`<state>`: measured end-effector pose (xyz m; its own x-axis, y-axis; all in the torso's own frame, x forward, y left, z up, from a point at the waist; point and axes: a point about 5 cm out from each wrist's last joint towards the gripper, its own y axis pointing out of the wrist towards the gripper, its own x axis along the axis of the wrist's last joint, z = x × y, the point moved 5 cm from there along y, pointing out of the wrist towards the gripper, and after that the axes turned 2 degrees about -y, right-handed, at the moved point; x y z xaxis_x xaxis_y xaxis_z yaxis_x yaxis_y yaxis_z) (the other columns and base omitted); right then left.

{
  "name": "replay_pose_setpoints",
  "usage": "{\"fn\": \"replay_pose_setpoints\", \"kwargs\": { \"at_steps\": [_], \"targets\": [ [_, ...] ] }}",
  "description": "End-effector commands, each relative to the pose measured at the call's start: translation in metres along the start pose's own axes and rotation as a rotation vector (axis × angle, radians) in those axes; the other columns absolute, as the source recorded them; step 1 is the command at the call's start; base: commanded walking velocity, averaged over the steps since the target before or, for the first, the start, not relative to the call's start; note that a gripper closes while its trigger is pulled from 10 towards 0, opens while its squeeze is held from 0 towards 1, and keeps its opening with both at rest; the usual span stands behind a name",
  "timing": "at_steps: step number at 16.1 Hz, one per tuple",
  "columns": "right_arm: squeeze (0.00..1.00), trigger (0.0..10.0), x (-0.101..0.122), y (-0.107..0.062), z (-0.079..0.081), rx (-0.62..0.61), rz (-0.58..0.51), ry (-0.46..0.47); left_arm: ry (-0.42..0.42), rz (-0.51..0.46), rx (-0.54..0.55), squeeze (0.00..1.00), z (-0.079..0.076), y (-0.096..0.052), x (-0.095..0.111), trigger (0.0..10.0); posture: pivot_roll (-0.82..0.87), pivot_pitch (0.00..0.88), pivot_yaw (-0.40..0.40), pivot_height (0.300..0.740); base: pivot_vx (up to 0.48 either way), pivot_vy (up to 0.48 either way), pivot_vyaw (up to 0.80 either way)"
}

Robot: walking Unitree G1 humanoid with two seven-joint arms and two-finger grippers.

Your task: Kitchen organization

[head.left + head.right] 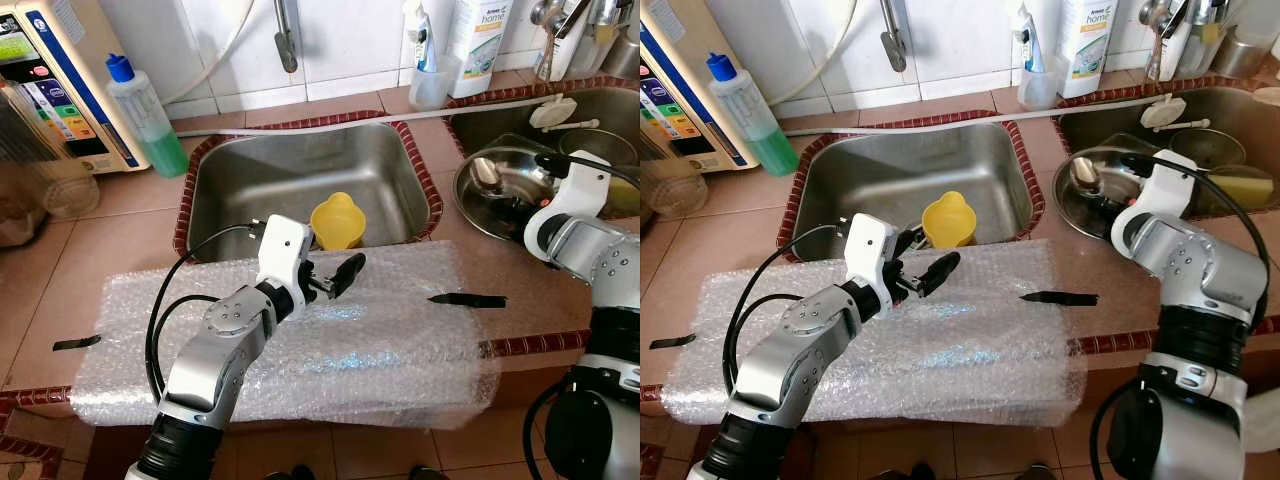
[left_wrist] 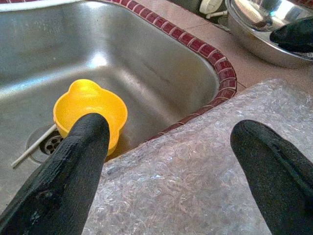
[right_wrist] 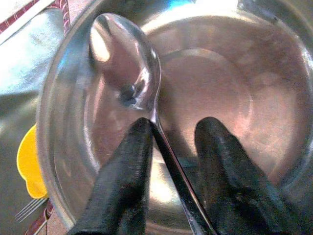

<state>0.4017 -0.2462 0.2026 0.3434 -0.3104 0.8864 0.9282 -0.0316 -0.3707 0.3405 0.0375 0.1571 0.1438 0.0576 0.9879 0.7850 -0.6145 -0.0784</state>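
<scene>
A terracotta-tiled counter [image 1: 120, 200] is seen with a stainless steel sink basin [image 1: 270, 175] set into it, edged by dark red tiles. A yellow plastic cup with a small spout [image 1: 338, 220] stands in the basin near its front wall, beside the drain, where a thin white stick lies. A sheet of clear bubble wrap [image 1: 380, 350] is spread over the counter in front of the basin, with a strip of black tape [image 1: 468, 299] lying on its right part and another at its left edge. A clear bottle of green liquid with a blue cap [image 1: 145, 115] stands at the back left, beside a white appliance.

To the right, a round stainless steel bowl [image 3: 63, 98] rests at the second basin, and a shiny metal spoon [image 3: 127, 63] lies in it.

The left claw [image 1: 923, 273] is held above the rear edge of the bubble wrap, its fingers spread wide and empty, pointing toward the yellow cup. The right arm is bent over the bowl; the right claw [image 3: 173, 142] is lowered into it, its fingers [image 3: 129, 166] parted on either side of the spoon's handle, one finger touching it, not yet closed.
</scene>
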Motion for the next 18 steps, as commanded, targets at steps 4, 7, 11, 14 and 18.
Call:
{"fn": "replay_pose_setpoints", "kwargs": {
  "at_steps": [4,7,11,14,18],
  "targets": [
    [0.0,0.0,-0.01,0.005,-0.007,-0.022,0.045,0.017,0.014,0.026,0.005,0.0,0.002,-0.001,-0.005,10.0,-0.32,0.179,0.139,0.74,0.0,0.0,0.0],
    [0.0,0.0,-0.009,0.006,-0.008,-0.019,0.038,0.023,0.023,0.033,0.01,0.0,0.005,-0.002,-0.005,10.0,-0.32,0.18,0.142,0.74,0.0,0.0,0.0],
    [0.0,0.0,-0.001,0.007,-0.002,0.033,0.002,0.006,0.035,0.043,0.014,0.0,0.005,-0.002,-0.006,10.0,-0.32,0.183,0.144,0.74,0.0,0.0,0.0],
    [0.0,0.0,0.008,0.007,0.003,0.055,-0.042,-0.018,0.043,0.051,0.021,0.0,0.007,-0.003,-0.007,10.0,-0.32,0.183,0.146,0.74,0.0,0.0,0.0],
    [0.0,0.0,0.02,0.005,0.011,0.087,-0.106,-0.091,0.045,0.052,0.041,0.0,0.011,-0.002,-0.006,10.0,-0.32,0.182,0.147,0.74,0.0,0.0,0.0]
  ]
}}
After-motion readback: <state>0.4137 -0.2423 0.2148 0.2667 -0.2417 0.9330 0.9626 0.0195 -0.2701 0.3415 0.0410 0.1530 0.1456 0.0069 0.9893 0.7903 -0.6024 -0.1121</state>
